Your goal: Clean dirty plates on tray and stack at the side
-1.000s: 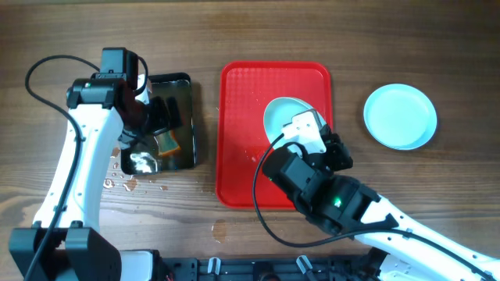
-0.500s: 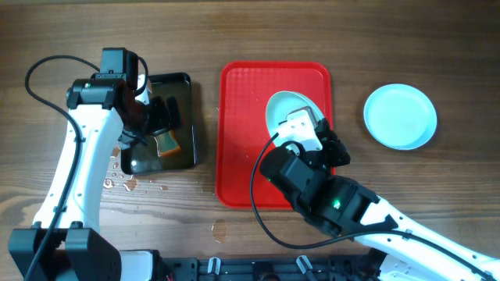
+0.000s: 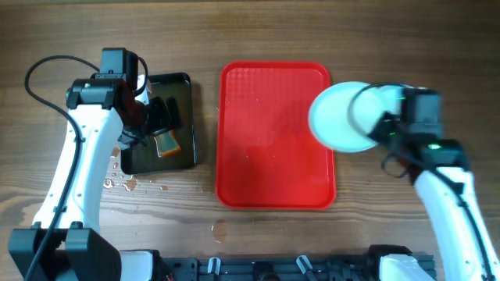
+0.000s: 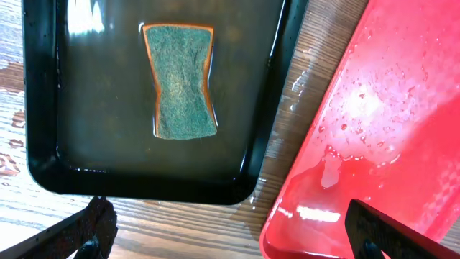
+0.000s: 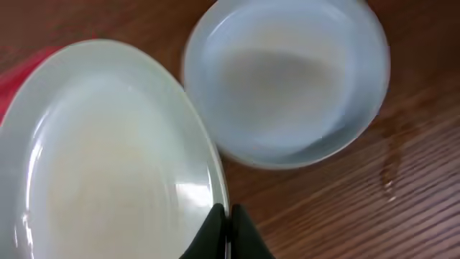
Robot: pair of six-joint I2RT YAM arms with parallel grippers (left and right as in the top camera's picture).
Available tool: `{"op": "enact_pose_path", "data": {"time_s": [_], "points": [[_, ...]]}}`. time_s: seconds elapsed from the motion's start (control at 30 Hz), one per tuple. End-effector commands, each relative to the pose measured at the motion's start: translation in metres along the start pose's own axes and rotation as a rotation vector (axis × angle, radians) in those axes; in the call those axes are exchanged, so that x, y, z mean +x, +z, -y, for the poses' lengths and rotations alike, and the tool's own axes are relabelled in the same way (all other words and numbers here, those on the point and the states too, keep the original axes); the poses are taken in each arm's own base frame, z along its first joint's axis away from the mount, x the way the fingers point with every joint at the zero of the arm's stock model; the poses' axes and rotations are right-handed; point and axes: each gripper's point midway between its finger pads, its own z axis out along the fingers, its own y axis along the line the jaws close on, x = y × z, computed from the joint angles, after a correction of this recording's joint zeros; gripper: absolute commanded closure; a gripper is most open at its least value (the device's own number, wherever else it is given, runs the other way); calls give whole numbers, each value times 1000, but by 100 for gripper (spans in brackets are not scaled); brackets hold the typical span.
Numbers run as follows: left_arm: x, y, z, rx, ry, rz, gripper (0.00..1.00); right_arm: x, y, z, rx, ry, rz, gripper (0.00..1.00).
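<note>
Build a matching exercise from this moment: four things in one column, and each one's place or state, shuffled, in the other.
Things:
1. sponge
2. red tray
3. lifted plate
4. second plate

Places or states:
A. resting on bare wood at the right
B. pinched at its rim by the right gripper
C. lying in the black tray of water
D. wet, with no plate on it

Pairs: 1-C, 2-D, 3-B, 4-A

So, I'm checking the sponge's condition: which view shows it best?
Left wrist: the sponge lies whole and unobstructed in the black tray. Overhead shows it tiny; right wrist shows none of it.
</note>
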Motion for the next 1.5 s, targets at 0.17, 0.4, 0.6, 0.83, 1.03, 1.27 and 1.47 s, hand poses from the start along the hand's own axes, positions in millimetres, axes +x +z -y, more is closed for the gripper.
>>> {"op": "enact_pose_path", "data": {"time_s": [0.17,0.4,0.6,0.83,1.03,1.27,1.47], "points": [[0,-4,1,9,13,13,0,-50,37,102,91,386,54,95],[0,-4,1,9,13,13,0,-51,14,16,-396,173,-12,43],[0,-4,1,9,13,13,0,27,-132,-69,-715,-228,48,0],[0,-4,1,9,13,13,0,44,-182,-60,-768,-70,112,0],[0,-4,1,9,13,13,0,68,-218,-76,-886,-555,371,0],[0,-4,1,9,13,13,0,66,-143,-34,-633,-516,708,0],[0,-4,1,9,13,13,0,59,-104,-45,-665,-515,848,0]]}}
